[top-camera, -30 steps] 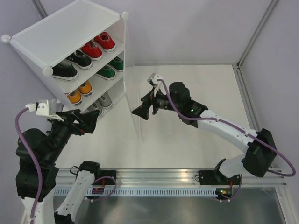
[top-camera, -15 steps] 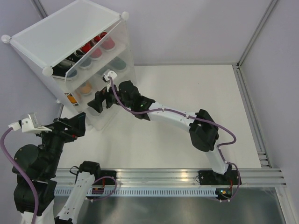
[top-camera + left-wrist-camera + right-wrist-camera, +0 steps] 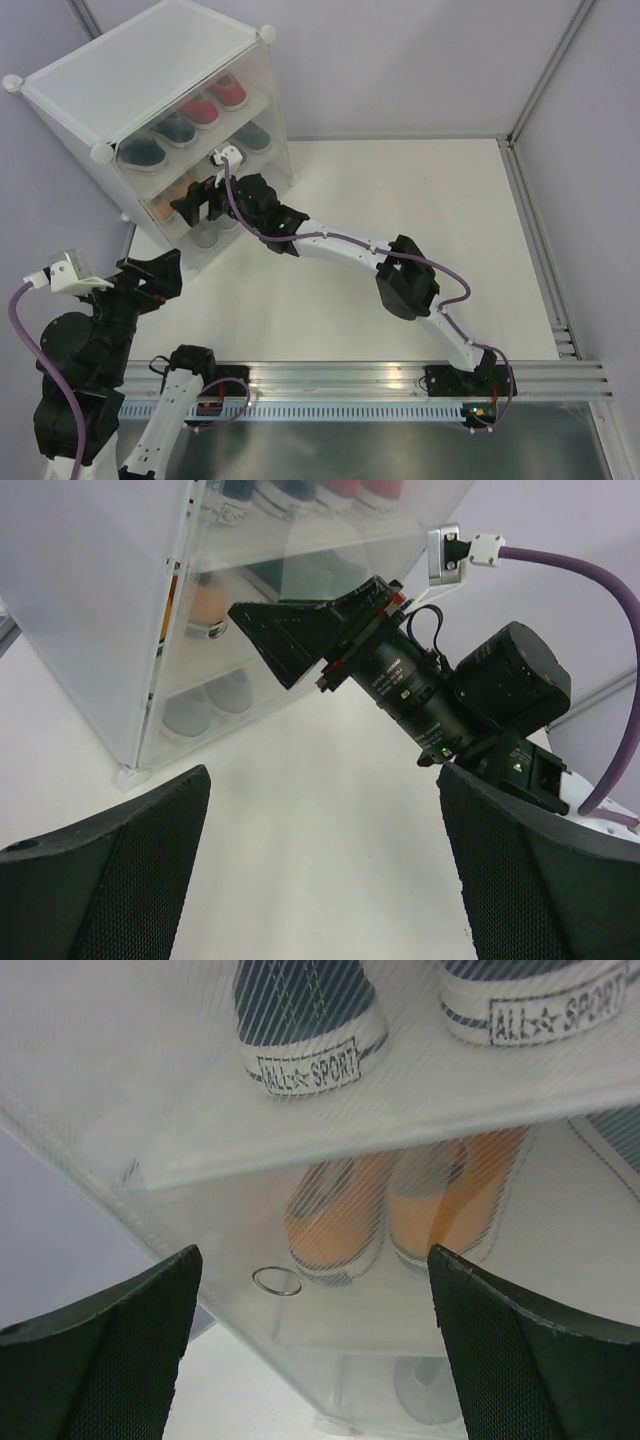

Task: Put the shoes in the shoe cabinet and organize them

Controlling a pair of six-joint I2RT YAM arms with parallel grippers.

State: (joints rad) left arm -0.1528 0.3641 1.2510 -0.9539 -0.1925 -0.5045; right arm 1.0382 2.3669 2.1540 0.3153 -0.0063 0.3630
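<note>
White table (image 3: 420,220): right arm stretched leftward to the shoe cabinet (image 3: 140,70) door, right fingers (image 3: 100,1360) apart; left arm folded, left fingers (image 3: 100,880) apart. Label on black shoes (image 3: 305,1020): "ALL SPORT".

"ALL SPORT", star between the words, on white heel strips (image 3: 300,1073) of two dark shoes (image 3: 305,1000)

White arms (image 3: 335,243) with black joints, purple cables (image 3: 575,568), and black, mesh-textured claws (image 3: 193,204).

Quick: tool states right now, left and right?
Left tool: open, holding nothing.
Right tool: open, holding nothing, facing the shoe cabinet door.
</note>
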